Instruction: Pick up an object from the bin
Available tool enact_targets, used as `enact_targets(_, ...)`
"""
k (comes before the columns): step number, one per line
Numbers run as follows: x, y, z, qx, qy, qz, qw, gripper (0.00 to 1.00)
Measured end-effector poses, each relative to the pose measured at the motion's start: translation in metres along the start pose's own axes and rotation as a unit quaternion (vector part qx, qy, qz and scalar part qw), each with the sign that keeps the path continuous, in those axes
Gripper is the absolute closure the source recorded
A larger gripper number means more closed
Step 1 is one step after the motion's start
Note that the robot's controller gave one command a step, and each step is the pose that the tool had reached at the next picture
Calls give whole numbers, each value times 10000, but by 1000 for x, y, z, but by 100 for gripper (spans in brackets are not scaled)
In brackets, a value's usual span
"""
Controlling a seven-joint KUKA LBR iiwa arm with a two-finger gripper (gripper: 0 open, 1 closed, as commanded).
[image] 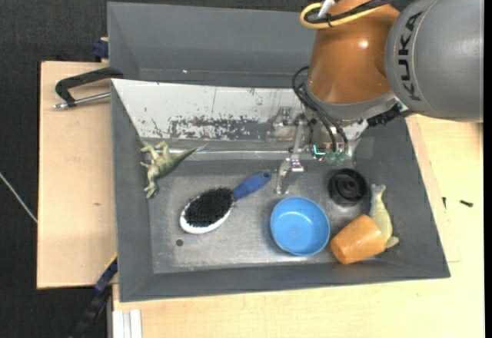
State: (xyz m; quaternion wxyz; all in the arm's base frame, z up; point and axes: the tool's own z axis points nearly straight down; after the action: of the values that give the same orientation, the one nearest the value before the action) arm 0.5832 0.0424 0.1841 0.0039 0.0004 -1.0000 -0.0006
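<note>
The gripper (289, 173) hangs in the middle of the grey bin (131, 198), a little toward the right side, below the orange cover (346, 52) of the arm (446, 44). I cannot tell how far it is open, and I cannot tell if it has hold of anything.

Its tip is near two things. Just on its near side stands a round blue bowl (300, 227), upright, with its far rim close under the tip. Just to the left is the blue handle of a hairbrush (207, 210), which lies slanted; its black bristle head in a white frame points to the near left.

To the right of the gripper lies a small black round thing (347, 186). On the near side of it, an orange cup (356, 240) lies tipped over in the near right corner, touching a pale yellow curved thing (380, 210) beside the right wall. Well apart, by the left wall, lies a green toy dinosaur (157, 164).
</note>
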Motion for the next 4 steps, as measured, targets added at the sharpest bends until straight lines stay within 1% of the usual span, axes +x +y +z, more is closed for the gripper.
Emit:
enact_targets(1,55,-62,112,1,-73,-784,9969,0)
enact_targets(2,59,-47,82,4,-84,-859,9963,0)
enact_targets(3,61,-45,83,0,-61,-452,9990,0)
enact_targets(4,62,-54,112,-7,-50,138,9999,0)
